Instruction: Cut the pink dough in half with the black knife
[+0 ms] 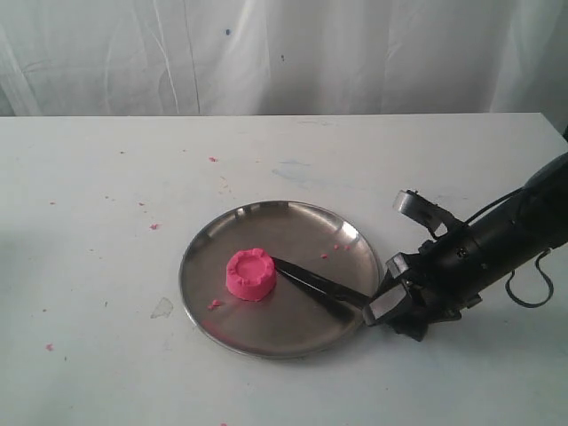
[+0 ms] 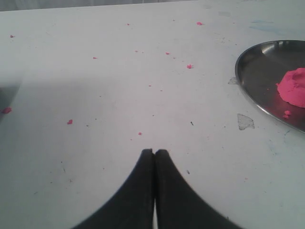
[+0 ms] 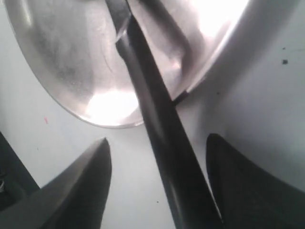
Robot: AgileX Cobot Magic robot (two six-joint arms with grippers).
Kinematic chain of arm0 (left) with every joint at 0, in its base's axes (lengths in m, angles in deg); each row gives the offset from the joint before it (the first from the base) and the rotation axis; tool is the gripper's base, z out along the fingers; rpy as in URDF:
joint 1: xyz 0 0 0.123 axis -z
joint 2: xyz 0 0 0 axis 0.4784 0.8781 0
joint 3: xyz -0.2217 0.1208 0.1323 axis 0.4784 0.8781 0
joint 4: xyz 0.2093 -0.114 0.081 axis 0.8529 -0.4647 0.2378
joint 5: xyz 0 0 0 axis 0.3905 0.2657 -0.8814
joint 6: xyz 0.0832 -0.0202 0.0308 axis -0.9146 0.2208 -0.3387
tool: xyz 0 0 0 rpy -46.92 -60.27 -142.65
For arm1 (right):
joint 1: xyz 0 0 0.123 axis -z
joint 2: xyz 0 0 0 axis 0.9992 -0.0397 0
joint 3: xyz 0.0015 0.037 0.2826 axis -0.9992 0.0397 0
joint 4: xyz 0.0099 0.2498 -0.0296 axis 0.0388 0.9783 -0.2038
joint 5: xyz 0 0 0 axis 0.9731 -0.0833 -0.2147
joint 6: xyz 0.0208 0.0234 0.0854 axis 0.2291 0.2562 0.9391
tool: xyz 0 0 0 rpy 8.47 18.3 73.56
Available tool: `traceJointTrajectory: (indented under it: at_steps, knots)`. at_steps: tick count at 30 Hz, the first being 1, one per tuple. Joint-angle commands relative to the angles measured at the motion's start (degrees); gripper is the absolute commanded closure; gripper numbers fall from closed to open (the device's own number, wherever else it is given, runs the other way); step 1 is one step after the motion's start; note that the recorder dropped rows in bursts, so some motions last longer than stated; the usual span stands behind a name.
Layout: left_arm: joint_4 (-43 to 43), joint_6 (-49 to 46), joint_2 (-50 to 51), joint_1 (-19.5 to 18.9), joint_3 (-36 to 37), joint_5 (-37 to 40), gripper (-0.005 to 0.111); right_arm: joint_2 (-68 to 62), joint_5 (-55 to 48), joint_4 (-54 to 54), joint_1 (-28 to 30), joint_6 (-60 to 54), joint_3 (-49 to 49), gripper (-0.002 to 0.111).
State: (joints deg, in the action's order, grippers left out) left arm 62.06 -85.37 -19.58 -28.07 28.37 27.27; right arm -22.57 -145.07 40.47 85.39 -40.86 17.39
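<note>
Noting pink dough (image 1: 251,274) sitting whole and uncut on steel plate (image 1: 293,232), left of centre, crimped top up. Seeing black knife (image 1: 315,282) lying flat across plate, point touching or just beside dough, handle running out over rim toward right side. Finding right tool (image 3: 158,141) standing apart, one finger on each side of handle, gaps showing on both sides, gripping nothing. Finding left tool (image 2: 154,151) pressed together, empty, hanging over worktop (image 2: 95,95) apart from plate. Spotting pink crumbs (image 1: 215,304) lying scattered on plate and worktop.
</note>
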Motion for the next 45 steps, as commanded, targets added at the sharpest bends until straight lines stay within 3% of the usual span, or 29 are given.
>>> traceJointTrajectory:
  at_steps: [1,8,17,19,24,45]
  knots:
    - [0.0,0.1,-0.3,0.3,0.3,-0.1,0.107,0.1,-2.4,-1.3,0.7,-1.3,0.2,0.053]
    - [0.0,0.1,-0.3,0.3,0.3,-0.1,0.107,0.1,-2.4,-3.7,0.7,-1.0,0.2,0.074]
    - [0.0,0.1,-0.3,0.3,0.3,-0.1,0.107,-1.9,-3.6,-3.9,0.6,-0.9,0.3,0.076]
    - [0.0,0.1,-0.3,0.3,0.3,-0.1,0.107,-2.2,-3.6,-3.9,0.6,-0.9,0.3,0.082]
    - [0.0,0.1,-0.3,0.3,0.3,-0.1,0.107,-2.3,-3.6,-3.5,0.6,-0.8,0.3,0.108]
    - [0.0,0.1,-0.3,0.3,0.3,-0.1,0.107,-1.1,-5.2,2.3,-0.6,1.3,0.3,0.108]
